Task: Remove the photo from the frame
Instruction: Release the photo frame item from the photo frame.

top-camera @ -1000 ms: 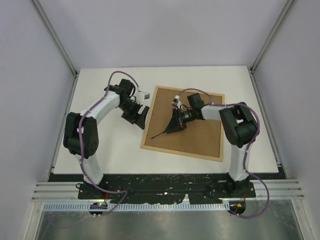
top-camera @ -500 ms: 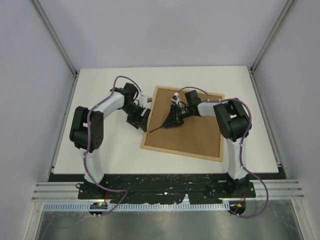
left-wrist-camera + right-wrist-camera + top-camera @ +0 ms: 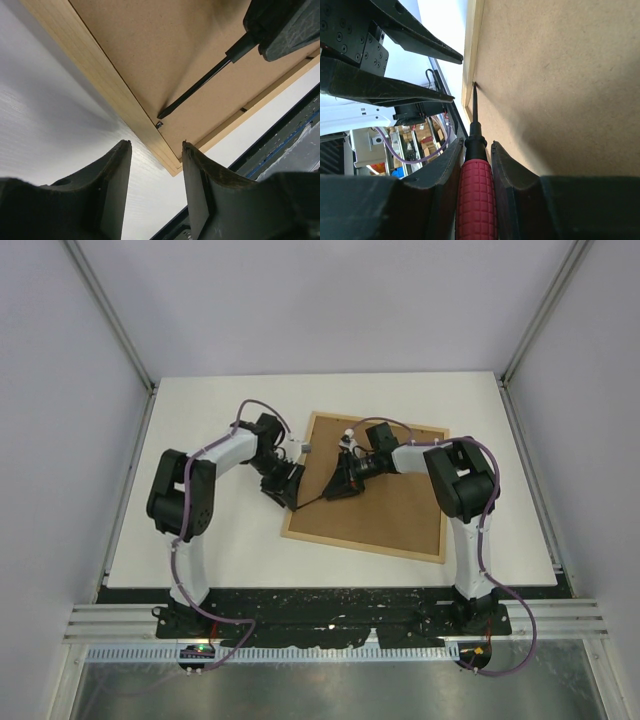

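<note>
Right wrist view: right pincer [image 3: 476, 149] clamped narrowly on the red-handled screwdriver [image 3: 476, 197], whose tip meets a small retaining tab [image 3: 159, 125] at the inner edge of the frame [image 3: 475, 40]. Left pincer [image 3: 155, 145] stands partly open and empty beside the frame's rail, near that tab. Frame lies face-down on the desk [image 3: 55, 125] with the brown back panel [image 3: 560, 75] seated. Photo not visible, presumably beneath the panel. Judged an early stage: tabs, panel and photo all remain.

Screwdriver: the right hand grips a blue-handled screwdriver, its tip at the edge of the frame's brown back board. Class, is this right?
No. The screwdriver has a red handle, not blue, as the right wrist view shows. The right hand does grip it, its tip at the edge of the frame's brown back board.
</note>
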Robot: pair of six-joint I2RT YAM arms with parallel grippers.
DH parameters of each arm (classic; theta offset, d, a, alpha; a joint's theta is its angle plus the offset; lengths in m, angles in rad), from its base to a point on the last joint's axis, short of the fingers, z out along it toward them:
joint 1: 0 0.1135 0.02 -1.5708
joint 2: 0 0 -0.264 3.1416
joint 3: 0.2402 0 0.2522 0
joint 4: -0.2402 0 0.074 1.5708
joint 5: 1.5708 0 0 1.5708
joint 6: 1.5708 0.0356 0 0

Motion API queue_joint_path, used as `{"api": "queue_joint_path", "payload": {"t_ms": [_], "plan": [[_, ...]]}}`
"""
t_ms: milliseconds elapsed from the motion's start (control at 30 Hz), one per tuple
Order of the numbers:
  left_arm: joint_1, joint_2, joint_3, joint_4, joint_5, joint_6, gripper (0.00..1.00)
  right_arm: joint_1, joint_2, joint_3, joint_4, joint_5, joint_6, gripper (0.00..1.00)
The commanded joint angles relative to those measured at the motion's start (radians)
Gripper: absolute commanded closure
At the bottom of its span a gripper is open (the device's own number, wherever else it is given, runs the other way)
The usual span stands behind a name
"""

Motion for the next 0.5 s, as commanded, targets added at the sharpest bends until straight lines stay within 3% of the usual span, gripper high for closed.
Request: {"api": "queue_joint_path", "payload": {"t_ms": [0, 467], "plan": [[-0.002, 0.018, 0.000, 0.031, -0.021, -0.021, 0.53, 0.005, -0.022, 0.006, -0.015, -0.009, -0.011, 0.92], [-0.005, 0.046, 0.010, 0.023, -0.006, -0.032, 0.69, 0.032, 0.007, 0.018, -0.001, 0.003, 0.009, 0.92]]}}
